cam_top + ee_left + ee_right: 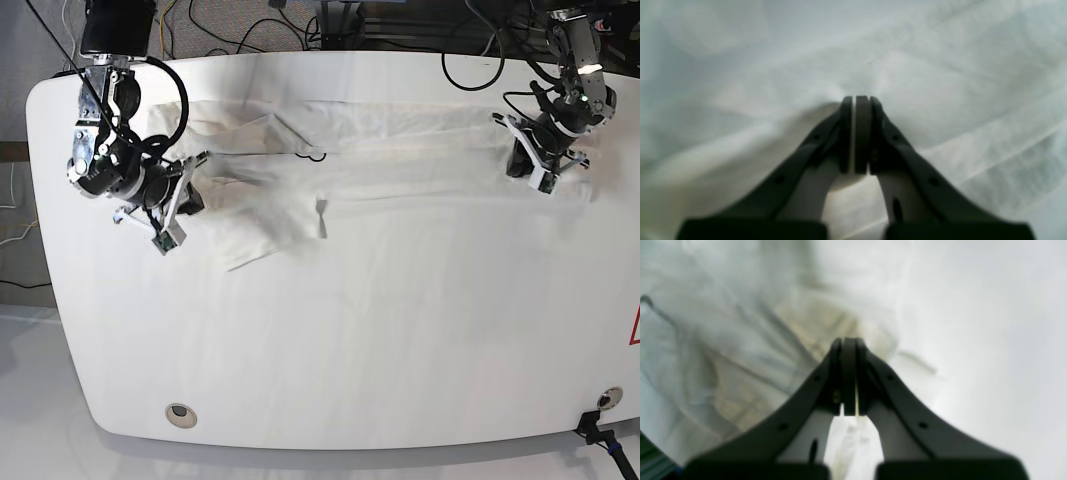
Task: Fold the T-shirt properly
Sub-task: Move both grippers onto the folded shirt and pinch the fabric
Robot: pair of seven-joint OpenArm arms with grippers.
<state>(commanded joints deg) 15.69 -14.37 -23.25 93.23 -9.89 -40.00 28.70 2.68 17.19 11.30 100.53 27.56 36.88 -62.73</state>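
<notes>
Here's my T-shirt (410, 180) in a long crumpled strip along my near side, left gripper (858, 100) and right gripper (849, 341) pressed together, grip on cloth unclear, so pulling unevenly could skew it.

From where I stand, both wrist views are soft, so the weave and smaller creases of the T-shirt (270, 215) won't come clear. Its printing can't be read anywhere. In the base view, the left hand (531, 170) and the right hand (178, 212) each hide the bit of cloth beneath them, and whether either pinches any fabric I can't tell. Both arms run out past the top edge. The red mark (635, 328) at the right edge is cut off, and so is the dark stand (605, 447) in the bottom corner.
</notes>
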